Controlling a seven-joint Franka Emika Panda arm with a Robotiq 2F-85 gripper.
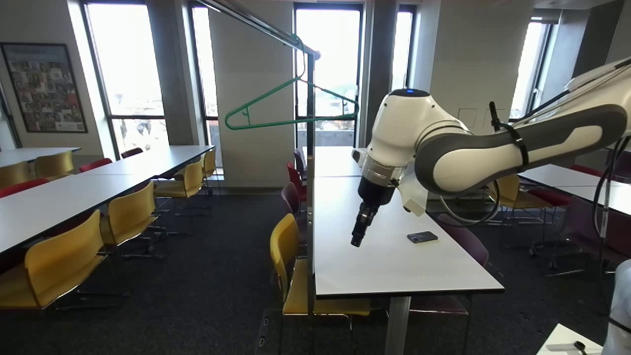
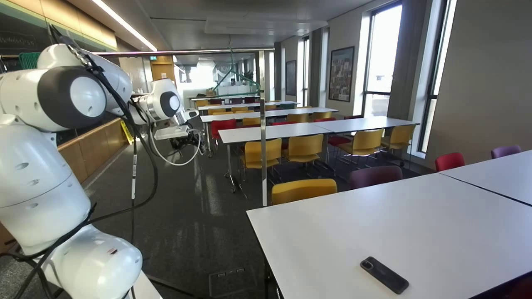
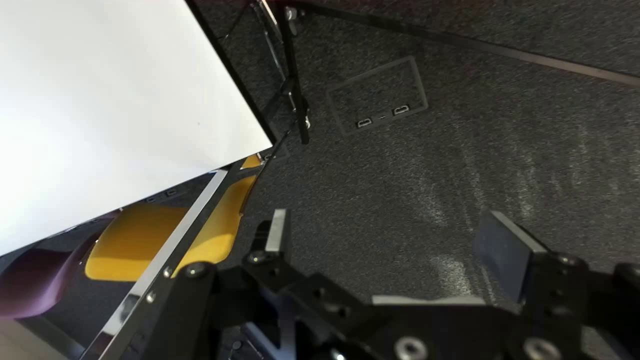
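Observation:
My gripper (image 3: 392, 235) stands open in the wrist view, its two fingers (image 3: 507, 255) wide apart and nothing between them. Dark carpet shows through the gap. In an exterior view the gripper (image 1: 356, 241) points down, lower than a green clothes hanger (image 1: 266, 124) and to its right. That hanger hangs by its hook from a metal rail (image 1: 266, 28) near the rail's upright post (image 1: 310, 197). The hanger (image 2: 237, 95) also appears far back in an exterior view, where the arm's wrist and cables hide most of the gripper.
A dark phone (image 2: 384, 275) lies on a white table (image 2: 332, 232); both exterior views show it. The table corner (image 3: 125, 90), yellow chair (image 3: 135, 240) and post (image 3: 174, 237) are left in the wrist view. More green hangers (image 2: 29, 60) hang behind the arm. Cables loop beside it.

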